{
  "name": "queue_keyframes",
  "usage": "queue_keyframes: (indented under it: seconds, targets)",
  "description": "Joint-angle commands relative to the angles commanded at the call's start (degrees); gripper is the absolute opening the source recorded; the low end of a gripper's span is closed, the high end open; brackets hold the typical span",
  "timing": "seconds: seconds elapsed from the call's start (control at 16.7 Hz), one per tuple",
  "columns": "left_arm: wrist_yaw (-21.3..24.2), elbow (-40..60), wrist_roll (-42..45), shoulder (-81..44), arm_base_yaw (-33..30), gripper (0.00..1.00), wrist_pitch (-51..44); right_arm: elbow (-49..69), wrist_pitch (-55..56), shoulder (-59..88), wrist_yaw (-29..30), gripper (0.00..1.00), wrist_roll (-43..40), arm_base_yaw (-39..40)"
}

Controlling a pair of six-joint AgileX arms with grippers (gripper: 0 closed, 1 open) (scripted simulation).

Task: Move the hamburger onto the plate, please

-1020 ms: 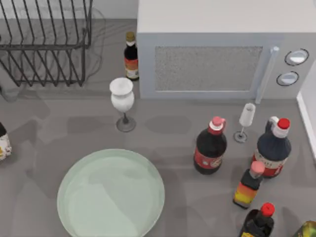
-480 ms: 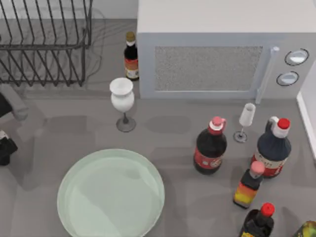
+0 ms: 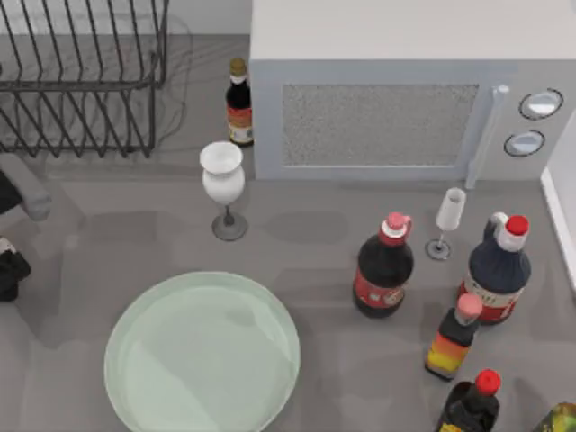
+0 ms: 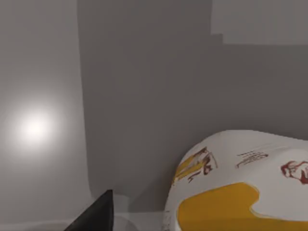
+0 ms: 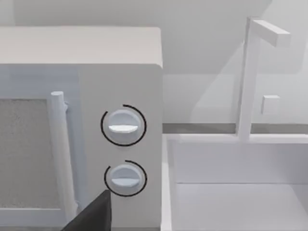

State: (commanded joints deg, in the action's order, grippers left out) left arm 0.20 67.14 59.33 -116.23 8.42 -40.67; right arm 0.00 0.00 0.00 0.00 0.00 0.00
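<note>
Grey bench (image 3: 342, 243) is seen from above, with a white microwave (image 3: 378, 117) along its far edge and a wire rack (image 3: 81, 81) at the far left corner. A small dark bottle (image 3: 238, 103) stands just beside the microwave's left side, and a white goblet (image 3: 222, 184) stands upright in front of it.

The plate (image 3: 202, 355) lies flat on the near left part of the bench, with nothing on it. To the right, well apart from the plate, a group of bottles is gathered: a dark one with a pink cap (image 3: 384, 267), a larger dark one with a red cap (image 3: 498, 270), a small orange one (image 3: 452, 339) in front of them, and another red-capped one (image 3: 472, 405) at the near edge. A little wine glass (image 3: 447, 220) stands between this group and the microwave.

The left gripper (image 3: 9, 270) is placed at the bench's left edge, left of the plate and apart from it. In the left wrist view the hamburger (image 4: 240, 187), white with a yellow patch and small dark prints, is seen very close to that gripper. Whether it is grasped cannot be told.

The right gripper (image 5: 91, 215) is held facing the microwave's two knobs (image 5: 123, 126), beside a white basin (image 5: 231, 192). Its state cannot be told either.
</note>
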Motion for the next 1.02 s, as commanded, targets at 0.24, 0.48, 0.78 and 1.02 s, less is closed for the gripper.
queue_keyframes:
  seconds: [0.24, 0.48, 0.78, 1.02]
  targets:
    - [0.0, 0.0, 0.0, 0.0, 0.0, 0.47, 0.0, 0.0, 0.0, 0.0, 0.0, 1.00, 0.0, 0.0]
    - [0.0, 0.0, 0.0, 0.0, 0.0, 0.17, 0.0, 0.0, 0.0, 0.0, 0.0, 1.00, 0.0, 0.0]
    - [0.0, 0.0, 0.0, 0.0, 0.0, 0.00, 0.0, 0.0, 0.0, 0.0, 0.0, 1.00, 0.0, 0.0]
    - [0.0, 0.0, 0.0, 0.0, 0.0, 0.00, 0.0, 0.0, 0.0, 0.0, 0.0, 1.00, 0.0, 0.0]
